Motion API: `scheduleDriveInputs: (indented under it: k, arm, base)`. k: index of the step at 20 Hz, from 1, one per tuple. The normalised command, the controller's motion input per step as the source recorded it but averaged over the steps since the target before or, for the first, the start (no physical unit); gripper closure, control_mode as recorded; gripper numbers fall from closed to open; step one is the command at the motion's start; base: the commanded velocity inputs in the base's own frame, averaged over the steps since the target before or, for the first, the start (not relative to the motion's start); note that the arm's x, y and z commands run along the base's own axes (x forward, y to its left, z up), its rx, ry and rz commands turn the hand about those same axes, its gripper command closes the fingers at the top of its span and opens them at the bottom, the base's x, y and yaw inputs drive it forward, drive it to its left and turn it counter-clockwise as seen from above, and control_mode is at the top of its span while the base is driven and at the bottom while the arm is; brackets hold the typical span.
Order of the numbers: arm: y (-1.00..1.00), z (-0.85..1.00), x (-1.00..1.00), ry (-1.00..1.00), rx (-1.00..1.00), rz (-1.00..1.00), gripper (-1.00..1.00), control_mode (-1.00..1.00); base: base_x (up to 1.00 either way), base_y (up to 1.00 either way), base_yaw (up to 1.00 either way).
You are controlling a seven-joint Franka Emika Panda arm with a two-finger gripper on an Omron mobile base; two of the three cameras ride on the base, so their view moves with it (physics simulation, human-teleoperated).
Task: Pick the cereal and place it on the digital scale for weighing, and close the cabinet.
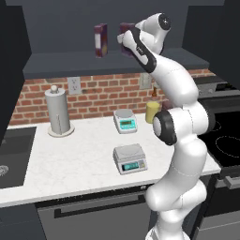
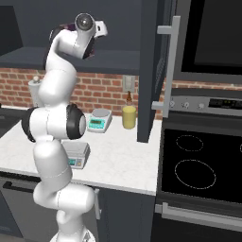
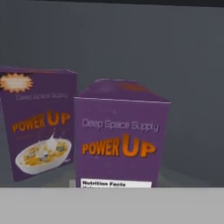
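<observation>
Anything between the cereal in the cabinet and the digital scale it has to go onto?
Nothing visible: the cereal stands at the open cabinet shelf's front, and the digital scale platform below is bare, with only open counter around it.

Purple cereal (image 3: pixel 120 138) upright on cabinet (image 2: pixel 150 71) shelf; cabinet door open; grey digital scale (image 1: pixel 130 158) on counter.

I'm working in a home kitchen. At my twelve o'clock a red brick wall (image 1: pixel 103 93) runs behind a white counter (image 1: pixel 75 159), with an open dark cabinet (image 1: pixel 70 33) above holding cereal boxes (image 1: pixel 101 40). A sink (image 1: pixel 14 157) sits at ten o'clock, beside a paper towel holder (image 1: pixel 58 112). At two o'clock there's a black stove (image 2: pixel 198 160) with ring burners, and above it what looks like a microwave (image 2: pixel 212 33), though it's cropped.
</observation>
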Motion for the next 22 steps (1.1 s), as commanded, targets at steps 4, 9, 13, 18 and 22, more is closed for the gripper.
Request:
scheduleDriveInputs:
  k: [4, 9, 13, 18, 22]
  arm:
    - [-0.02, 0.00, -0.99, -0.39, 0.00, 0.00, 1.00, -1.00]
    - [-0.18, 0.00, -1.00, -0.23, 0.09, 0.00, 1.00, -1.00]
    - [-0.15, 0.00, -1.00, 0.00, 0.14, 0.00, 1.00, -1.00]
    - [-0.07, 0.01, -1.00, 0.00, 0.05, 0.05, 1.00, -1.00]
    - [0.00, 0.12, -1.00, 0.04, 0.11, 0.08, 1.00, -1.00]
  base:
    - [0.00, 0.00, 0.00]
    - [0.00, 0.00, 0.00]
    - [0.00, 0.00, 0.00]
    - [0.00, 0.00, 0.00]
    - [0.00, 0.00, 0.00]
